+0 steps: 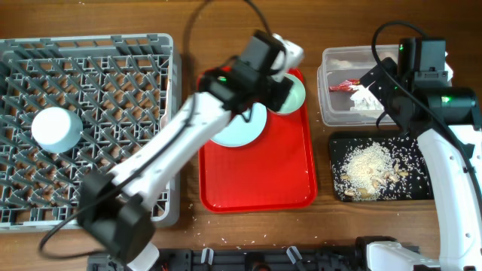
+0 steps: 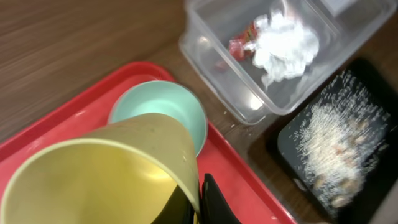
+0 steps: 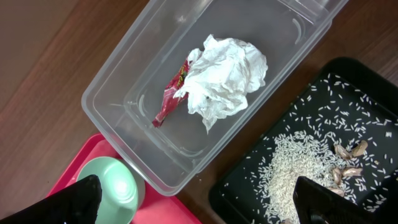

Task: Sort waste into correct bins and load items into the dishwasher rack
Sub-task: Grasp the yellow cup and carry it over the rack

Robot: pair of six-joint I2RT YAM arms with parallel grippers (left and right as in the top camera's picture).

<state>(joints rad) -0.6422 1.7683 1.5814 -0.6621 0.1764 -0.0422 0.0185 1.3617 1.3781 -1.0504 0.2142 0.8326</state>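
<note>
My left gripper had clamped on the rim of the cup, holding it over the red tray. Just beyond, the bowl sat on that tray. Farther off on the counter stood the tub, with tissue and wrapper inside. The right gripper hung wide open (nothing in it) above the tub and the black tray of rice.

You are not getting any readable text, brand, number or sign in these views. The red snack wrapper, lying in the clear tub ahead of the right gripper and between its spread fingers, is showing flecks of yellow print. They are too small and crumpled to read.
</note>
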